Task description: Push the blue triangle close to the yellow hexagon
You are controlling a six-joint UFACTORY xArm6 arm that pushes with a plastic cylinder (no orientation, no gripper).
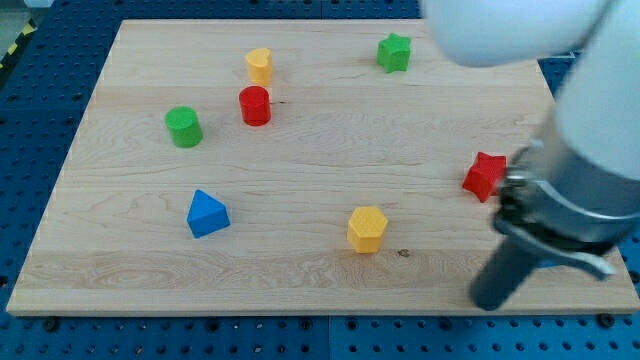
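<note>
— Where does the arm stand, starting at its working end?

— There is no claw to open or clench: the arm ends in a dark rod, and its tip [492,303] sits low at the view's right, near the board's bottom edge, holding nothing and touching no block. The red star [485,176] lies just above it, partly against the arm's bulk; the yellow hexagon [367,229] is off to its left, apart from it. Above the rod, the arm's grey and white body rises toward the view's top right, blurred and close to the camera, hiding that corner of the wooden board [300,290].

— And the block it must move?

— The blue triangle [207,214] rests at the lower left of the board, well apart from the tip, with the hexagon lying between the two. Nothing stands in the open strip between triangle and hexagon.

— How would it handle?

— It looks a small, rigid, light piece that should slide easily on smooth wood. The likely trouble is its slanted faces: an off-centre push would probably turn it or let it slip aside. The best contact seems to be its left side, squarely, so it travels right and slightly down toward the hexagon.

— Anything else about?

— A green cylinder [184,127], a red cylinder [255,105], a smaller yellow block [259,66] and a green star [394,52] sit across the top, clear of that path.
</note>
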